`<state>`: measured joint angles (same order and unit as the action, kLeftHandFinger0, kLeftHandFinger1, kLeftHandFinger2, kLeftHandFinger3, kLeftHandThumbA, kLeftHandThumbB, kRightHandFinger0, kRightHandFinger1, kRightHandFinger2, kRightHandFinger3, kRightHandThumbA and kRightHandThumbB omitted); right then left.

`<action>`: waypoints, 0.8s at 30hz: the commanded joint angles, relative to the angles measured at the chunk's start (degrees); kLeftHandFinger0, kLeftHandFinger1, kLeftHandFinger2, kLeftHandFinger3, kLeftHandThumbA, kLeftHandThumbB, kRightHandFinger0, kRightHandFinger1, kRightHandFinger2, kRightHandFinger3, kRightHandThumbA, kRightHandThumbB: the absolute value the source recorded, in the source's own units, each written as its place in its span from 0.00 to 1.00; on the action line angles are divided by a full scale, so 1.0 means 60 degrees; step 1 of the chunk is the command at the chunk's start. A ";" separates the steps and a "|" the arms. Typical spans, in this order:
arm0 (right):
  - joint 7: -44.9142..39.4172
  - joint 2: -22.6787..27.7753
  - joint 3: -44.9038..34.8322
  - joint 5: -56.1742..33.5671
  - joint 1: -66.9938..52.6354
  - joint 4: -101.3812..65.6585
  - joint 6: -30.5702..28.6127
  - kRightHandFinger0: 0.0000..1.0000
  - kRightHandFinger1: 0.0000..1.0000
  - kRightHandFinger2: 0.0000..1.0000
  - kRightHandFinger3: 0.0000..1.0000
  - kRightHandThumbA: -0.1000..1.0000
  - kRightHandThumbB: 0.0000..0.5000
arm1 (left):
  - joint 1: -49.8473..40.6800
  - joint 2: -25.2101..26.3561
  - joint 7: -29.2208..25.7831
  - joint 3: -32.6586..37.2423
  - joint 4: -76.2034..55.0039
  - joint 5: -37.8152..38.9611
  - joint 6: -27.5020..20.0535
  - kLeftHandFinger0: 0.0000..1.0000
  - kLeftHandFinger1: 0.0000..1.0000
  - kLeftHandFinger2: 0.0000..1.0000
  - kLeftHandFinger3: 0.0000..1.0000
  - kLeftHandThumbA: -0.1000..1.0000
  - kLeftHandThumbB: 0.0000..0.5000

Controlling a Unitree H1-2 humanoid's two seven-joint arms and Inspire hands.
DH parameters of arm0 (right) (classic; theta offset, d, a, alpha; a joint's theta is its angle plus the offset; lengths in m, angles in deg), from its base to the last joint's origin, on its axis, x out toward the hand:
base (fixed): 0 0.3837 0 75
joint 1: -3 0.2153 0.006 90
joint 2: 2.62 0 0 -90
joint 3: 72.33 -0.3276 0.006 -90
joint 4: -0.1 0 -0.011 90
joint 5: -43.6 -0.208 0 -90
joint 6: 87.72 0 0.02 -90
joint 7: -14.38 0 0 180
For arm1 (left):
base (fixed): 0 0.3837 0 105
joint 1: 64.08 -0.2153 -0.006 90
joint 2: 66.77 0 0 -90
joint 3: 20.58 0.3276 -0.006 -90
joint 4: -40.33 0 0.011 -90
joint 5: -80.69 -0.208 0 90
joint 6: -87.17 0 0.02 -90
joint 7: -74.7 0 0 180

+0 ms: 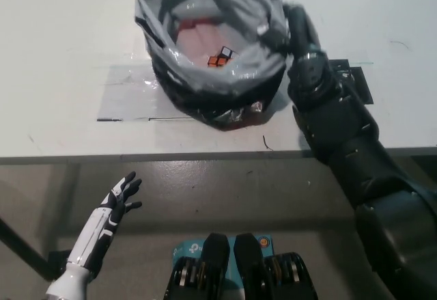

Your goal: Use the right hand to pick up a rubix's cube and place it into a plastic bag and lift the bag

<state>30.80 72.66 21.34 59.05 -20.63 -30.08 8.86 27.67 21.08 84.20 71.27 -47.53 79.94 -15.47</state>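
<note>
A grey, shiny plastic bag [205, 61] stands open on the white table [61, 54] at the top middle. Inside it, a Rubik's cube [220, 57] with orange and dark faces lies on a pinkish bottom. My black right arm reaches up from the bottom right, and its hand [298, 26] grips the bag's right rim, fingers partly hidden by the plastic. My white left hand [117, 201] hangs open below the table's front edge at the lower left, holding nothing.
A clear plastic sheet [126, 98] lies flat under the bag. The table's front edge [136, 156] runs across the middle, with grey floor [225, 191] below. A dark flat piece [355, 81] lies on the table by my right forearm.
</note>
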 commanded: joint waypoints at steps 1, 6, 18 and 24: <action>0.0057 0.0033 -0.0111 -0.0008 0.0381 -0.2635 0.0714 0.00 0.24 0.57 0.56 0.15 0.37 | 0.0223 0.0124 0.0000 -0.0098 -0.0172 0.0006 -0.0219 0.91 1.00 1.00 1.00 1.00 0.36; -0.0630 -0.0036 -0.0191 -0.0323 0.0339 -0.4612 0.1589 0.00 0.30 0.62 0.47 0.14 0.34 | 0.0295 0.0084 -0.0023 -0.0108 -0.0128 0.0028 -0.0169 0.90 1.00 1.00 1.00 1.00 0.39; -0.1214 -0.0540 -0.3322 -0.4199 0.3407 -0.4679 0.2661 0.00 0.22 0.62 0.46 0.14 0.33 | 0.0358 0.0092 0.0007 -0.0120 -0.0148 0.0091 -0.0147 0.89 1.00 1.00 1.00 1.00 0.40; -0.0856 -0.0197 -0.4003 -0.4568 0.5005 -0.4292 0.2589 0.00 0.29 0.73 0.67 0.11 0.34 | 0.0445 0.0083 -0.0040 -0.0139 -0.0205 0.0045 -0.0050 0.88 1.00 1.00 1.00 1.00 0.34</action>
<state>25.83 70.31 4.48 44.36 -12.11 -54.57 22.16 28.32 21.01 84.20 71.27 -47.35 79.93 -15.31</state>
